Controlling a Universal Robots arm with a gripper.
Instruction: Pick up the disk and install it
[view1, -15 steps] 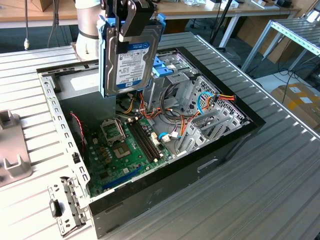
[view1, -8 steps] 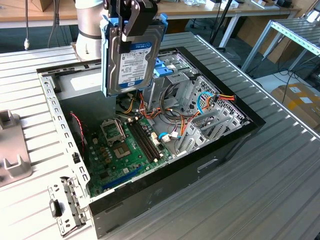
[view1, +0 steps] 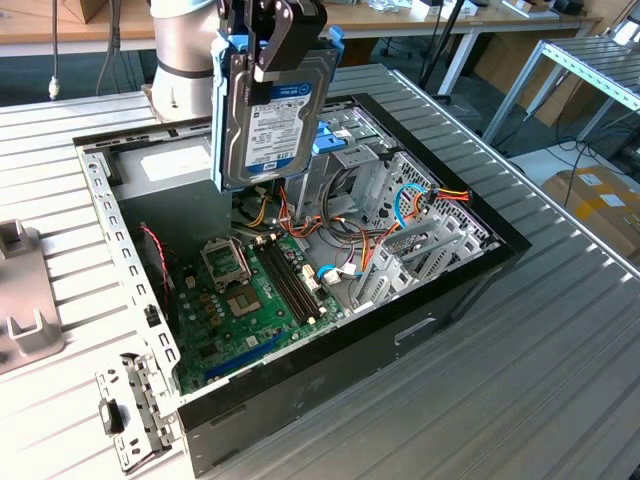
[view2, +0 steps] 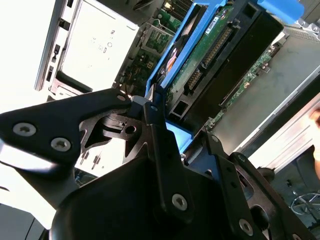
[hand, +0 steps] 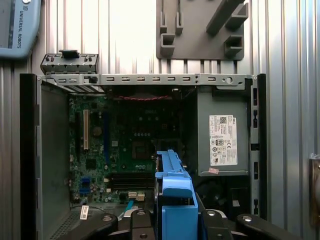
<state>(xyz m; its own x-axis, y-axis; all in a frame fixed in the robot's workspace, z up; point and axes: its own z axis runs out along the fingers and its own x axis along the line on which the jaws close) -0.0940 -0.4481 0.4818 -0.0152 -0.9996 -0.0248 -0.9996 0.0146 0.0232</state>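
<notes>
In the exterior view the gripper (view1: 283, 45) is clamped on the disk (view1: 268, 115), holding it upright above the open computer case (view1: 470, 275). In the second wrist view its fingers (view2: 155, 127) pinch the disk's blue frame. In the first wrist view the disk (hand: 175, 195) hangs over the motherboard (hand: 125, 132).

1. disk (view1: 265, 120): white-and-blue label on its broad face; small print not legible.
2. power supply box (hand: 222, 135), in a corner of the computer case (hand: 150, 79): white label with rows of marks, not legible.
3. grey-blue handset (hand: 15, 25), on the table (hand: 125, 30) beside the case: white lettering along its side.
</notes>
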